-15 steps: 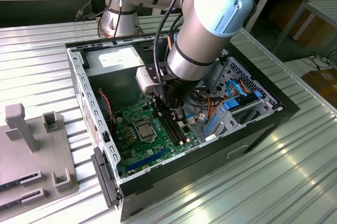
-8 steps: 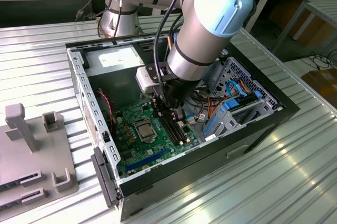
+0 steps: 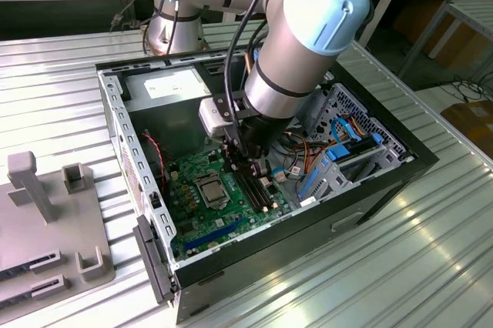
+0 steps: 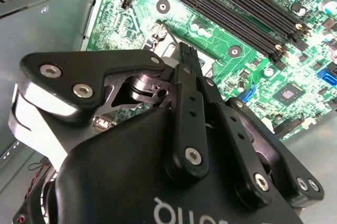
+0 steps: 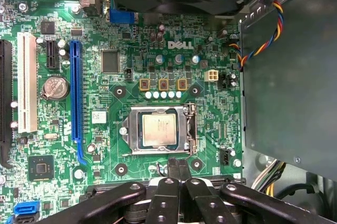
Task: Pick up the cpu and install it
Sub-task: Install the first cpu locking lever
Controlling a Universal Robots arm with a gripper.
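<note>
The cpu [image 5: 159, 130] shows a pale, brushed metal face within a glossy metal socket frame [image 5: 134, 140]. The gripper [image 5: 178, 169] is matt black plastic or metal; the motherboard [image 5: 210, 108] is glossy green.

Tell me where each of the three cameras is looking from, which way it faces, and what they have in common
Exterior view: off the arm, above, looking down into the open computer case; the arm reaches in, gripper over the motherboard.
First wrist view: on the wrist, facing straight down on the motherboard; the shut fingers sit beside the socket frame, the cpu lying in it.
Second wrist view: on the wrist, behind the gripper, looking past its linkages at the board.
Shared: all three show gripper and motherboard.
</note>
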